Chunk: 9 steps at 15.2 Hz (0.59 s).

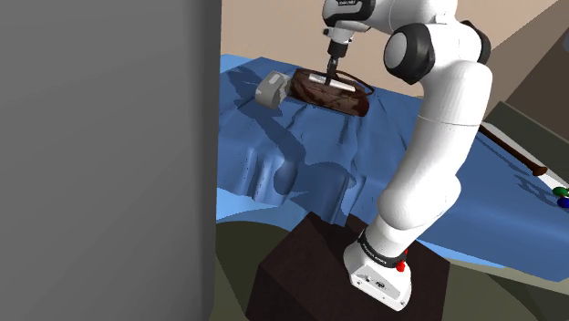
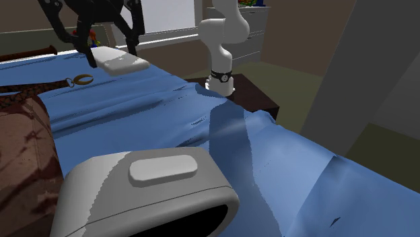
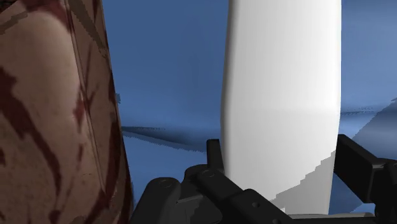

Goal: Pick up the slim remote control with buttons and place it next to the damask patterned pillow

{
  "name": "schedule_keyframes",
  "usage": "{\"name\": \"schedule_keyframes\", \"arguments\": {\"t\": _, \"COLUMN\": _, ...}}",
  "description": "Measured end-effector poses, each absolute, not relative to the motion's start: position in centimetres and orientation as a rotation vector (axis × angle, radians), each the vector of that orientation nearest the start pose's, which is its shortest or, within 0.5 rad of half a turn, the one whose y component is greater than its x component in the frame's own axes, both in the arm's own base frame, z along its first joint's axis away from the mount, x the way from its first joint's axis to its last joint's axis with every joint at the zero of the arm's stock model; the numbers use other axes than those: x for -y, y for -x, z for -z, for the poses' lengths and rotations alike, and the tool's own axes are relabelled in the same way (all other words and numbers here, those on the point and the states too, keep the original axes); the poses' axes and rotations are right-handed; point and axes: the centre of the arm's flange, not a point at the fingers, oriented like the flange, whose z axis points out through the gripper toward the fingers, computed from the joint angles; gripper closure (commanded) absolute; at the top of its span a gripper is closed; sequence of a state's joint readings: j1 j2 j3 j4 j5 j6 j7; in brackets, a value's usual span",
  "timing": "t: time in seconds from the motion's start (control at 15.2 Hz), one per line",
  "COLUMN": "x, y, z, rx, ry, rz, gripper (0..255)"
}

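Between the two black fingers (image 3: 214,156) of the gripper (image 3: 280,153) lies the remote (image 3: 280,95), drawn as a plain white slim slab with no buttons to make out. The fingers are closed in on its two long edges, one pad against each side, so the gripper has hold of it near the end closest to the hand, and the rest of the slab runs straight out ahead of the fingertips. Just to one side of the fingers, close by the remote but apart from it with a strip of cover showing between, rises the pillow (image 3: 51,127), brown with a dark red pattern. Beyond the fingertips and under the remote spreads a rumpled blue cover (image 3: 165,70); I cannot tell whether the remote's far end rests on it or hangs clear. In the second exterior view a small brown ring-shaped thing (image 2: 84,79) lies on the cover a little below the fingers, and well away from them, nearest that camera, sits a grey rounded box (image 2: 148,195) with a paler raised pad on top. In the shoulder view the white arm (image 1: 438,137) rises from the dark brown stand (image 1: 301,274) and reaches over the cover, with the fingers pointing down at the pillow and the grey box just beside it. A flat grey wall (image 1: 100,155) stands far to the side of the fingers.
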<state>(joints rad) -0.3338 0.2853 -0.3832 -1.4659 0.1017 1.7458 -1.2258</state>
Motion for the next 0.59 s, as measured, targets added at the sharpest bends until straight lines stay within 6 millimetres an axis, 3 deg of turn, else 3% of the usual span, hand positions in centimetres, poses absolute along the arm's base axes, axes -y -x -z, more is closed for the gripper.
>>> {"name": "schedule_keyframes", "arguments": {"t": 0.59, "x": 40.0, "y": -50.9, "z": -48.3, "rx": 0.794, "ry": 3.055, "rz": 0.006, "gripper": 255}}
